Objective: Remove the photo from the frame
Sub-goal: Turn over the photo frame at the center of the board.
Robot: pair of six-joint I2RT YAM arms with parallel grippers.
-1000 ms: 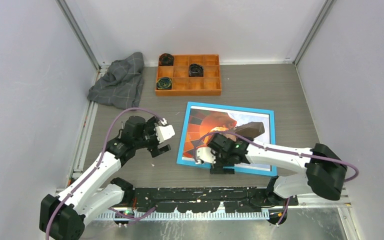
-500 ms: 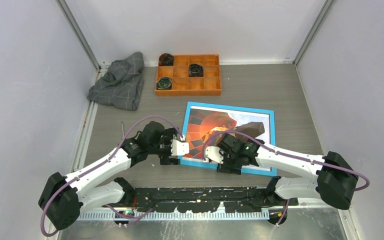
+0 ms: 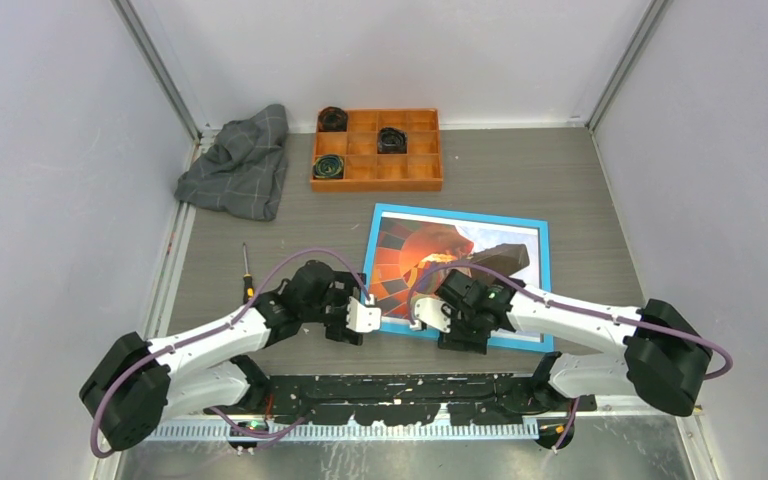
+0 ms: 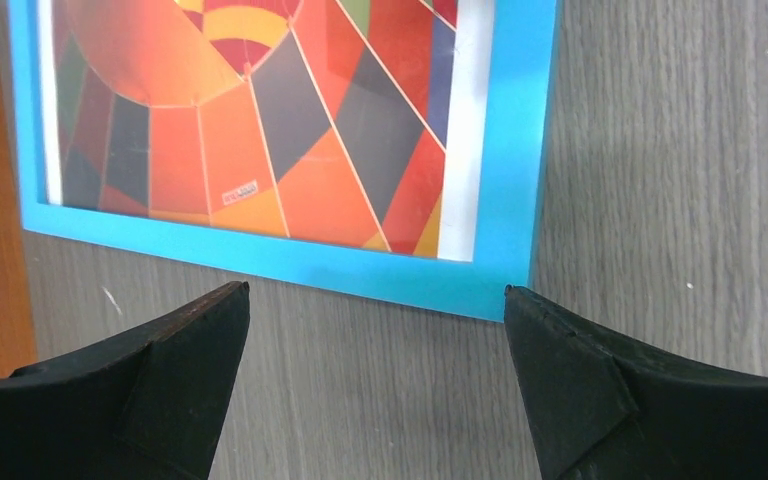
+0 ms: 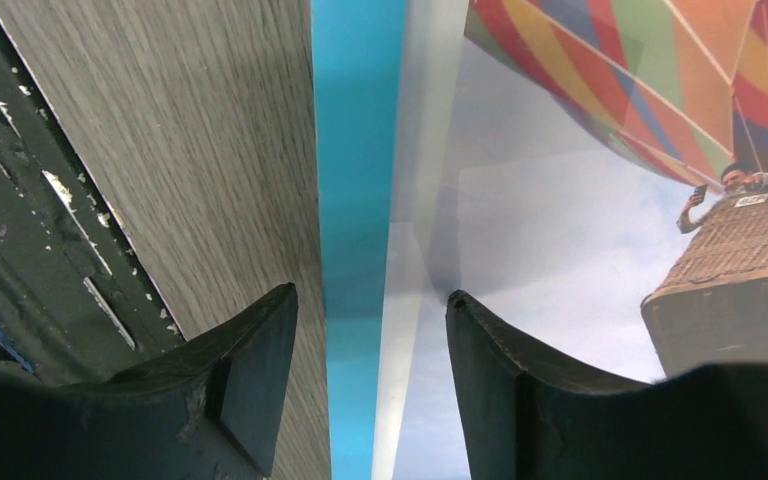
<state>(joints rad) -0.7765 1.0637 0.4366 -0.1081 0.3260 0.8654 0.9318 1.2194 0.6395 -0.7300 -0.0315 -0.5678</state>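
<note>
Frame: the frame (image 3: 546, 280) lies flat and face up on the tabletop (image 3: 580, 180), blue border upward, its near edge under both arms.
Photo: the photo (image 3: 430, 245) sits inside the frame, balloon print showing.
Left gripper: the left gripper (image 4: 370, 293) hovers at the frame's near-left corner, jaws released at full spread, holding nothing.
Right gripper: the right gripper (image 5: 370, 295) straddles the near border, one finger over the tabletop and one over the picture. The jaws are apart, with no grip visible.
Risk, slip: the rim looks thin and lies flat, so closing jaws may skid off it or push the frame away toward the orange tray (image 3: 376, 184).
Risk, surface: the inner finger could press or scuff the picture face.
Risk, access: lying face up, the back probably has to be turned up first, and a one-sided lift may twist the frame.
Writing: a small white tag on the balloon (image 4: 242, 192) and another by the basket (image 5: 750, 200) are too small to read. No brand is visible.
</note>
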